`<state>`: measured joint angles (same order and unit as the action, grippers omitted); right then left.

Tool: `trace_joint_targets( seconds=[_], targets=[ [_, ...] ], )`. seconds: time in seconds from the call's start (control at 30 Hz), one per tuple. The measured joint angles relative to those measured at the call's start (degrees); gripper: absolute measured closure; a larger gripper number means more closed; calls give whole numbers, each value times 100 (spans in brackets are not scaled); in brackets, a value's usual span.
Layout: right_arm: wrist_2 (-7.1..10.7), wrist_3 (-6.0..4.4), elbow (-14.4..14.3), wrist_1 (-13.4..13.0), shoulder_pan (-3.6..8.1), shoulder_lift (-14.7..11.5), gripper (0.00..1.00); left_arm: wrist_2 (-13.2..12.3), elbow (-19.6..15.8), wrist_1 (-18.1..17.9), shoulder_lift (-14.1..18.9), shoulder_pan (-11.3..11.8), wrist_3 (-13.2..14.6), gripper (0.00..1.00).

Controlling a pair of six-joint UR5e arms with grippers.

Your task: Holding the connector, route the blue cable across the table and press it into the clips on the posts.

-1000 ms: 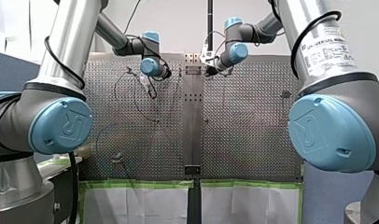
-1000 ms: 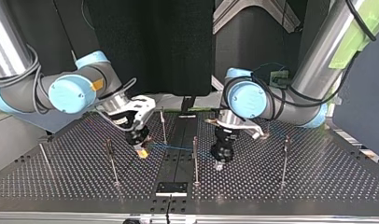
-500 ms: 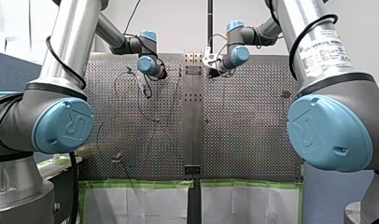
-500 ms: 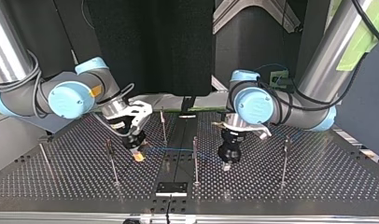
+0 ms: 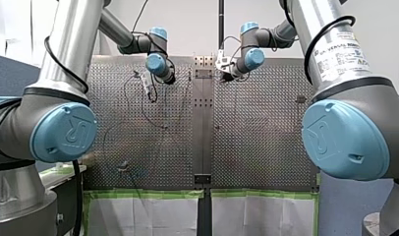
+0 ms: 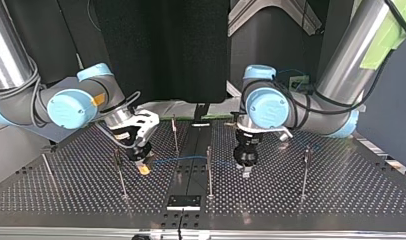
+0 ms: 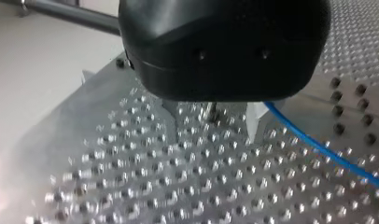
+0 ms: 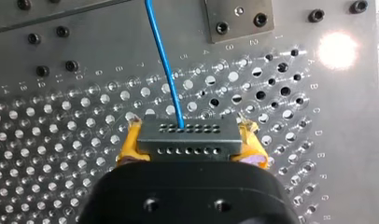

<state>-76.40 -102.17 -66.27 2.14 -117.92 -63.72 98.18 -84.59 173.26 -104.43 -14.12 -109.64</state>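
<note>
My right hand [image 6: 142, 168], low over the perforated bench [image 8: 61, 154] at the top view's left, is clamped by its yellow pads [image 8: 129, 144] on the two ends of a small grey connector [image 8: 187, 140] — the blue cable [image 8: 163, 60] leaves the connector's middle and leads away ahead of the hand. In the top view the cable stretches rightward past a thin upright post [image 6: 209, 172] toward my left hand [image 7: 212, 122]. That hand's metal fingers [image 7: 172, 114] stand apart, nothing between them — the cable passes just beside one finger.

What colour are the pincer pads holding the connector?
Yellow pads clamp the connector; right wrist view shows it best.
</note>
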Motion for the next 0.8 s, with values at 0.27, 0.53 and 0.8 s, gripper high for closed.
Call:
trace_joint_targets(
  seconds=[0.27, 0.53, 0.8],
  targets=[
    [-11, 13, 2, -8, 22, -4, 100, -301, -226, 396, 390, -198, -29, 2],
    [0, 12, -3, -13, 37, -5, 100, -249, -464, 837, 828, -414, 273, 0],
    [7, 11, 6, -13, 64, -12, 100, -139, -451, 918, 1152, -727, 230, 0]
  ],
)
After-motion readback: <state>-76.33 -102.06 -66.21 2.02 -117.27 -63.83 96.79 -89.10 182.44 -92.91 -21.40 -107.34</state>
